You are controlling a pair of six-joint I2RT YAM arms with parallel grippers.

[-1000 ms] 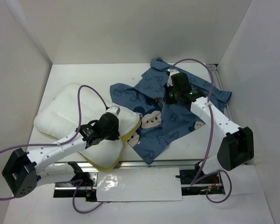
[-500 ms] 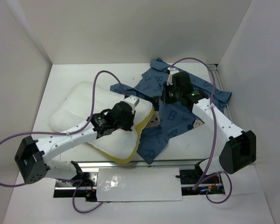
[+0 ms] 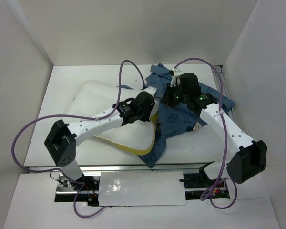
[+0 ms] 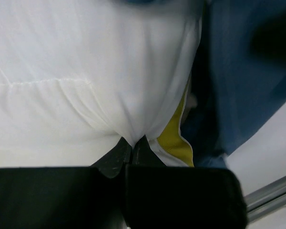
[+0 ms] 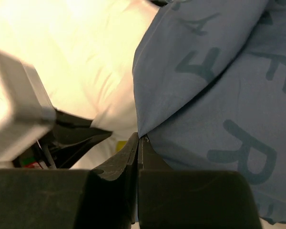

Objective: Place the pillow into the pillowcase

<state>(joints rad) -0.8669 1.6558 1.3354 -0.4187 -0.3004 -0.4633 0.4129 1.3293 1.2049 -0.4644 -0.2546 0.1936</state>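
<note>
Overhead, one plump white pillow [image 3: 97, 98] with a yellow edge lies left of centre on the table [image 3: 62, 81], its right end meeting one crumpled dark blue pillowcase [image 3: 181, 119]. In the left wrist view, the left gripper [image 4: 133, 143] pinches a puckered fold of smooth pillow cloth. In the right wrist view, the right gripper [image 5: 139, 140] is clamped on a letter-printed pillowcase fold.

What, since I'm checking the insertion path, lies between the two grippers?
Just the pillow and the pillowcase edge, per the right wrist view; left gripper pinches pillow, right gripper pinches pillowcase.
</note>
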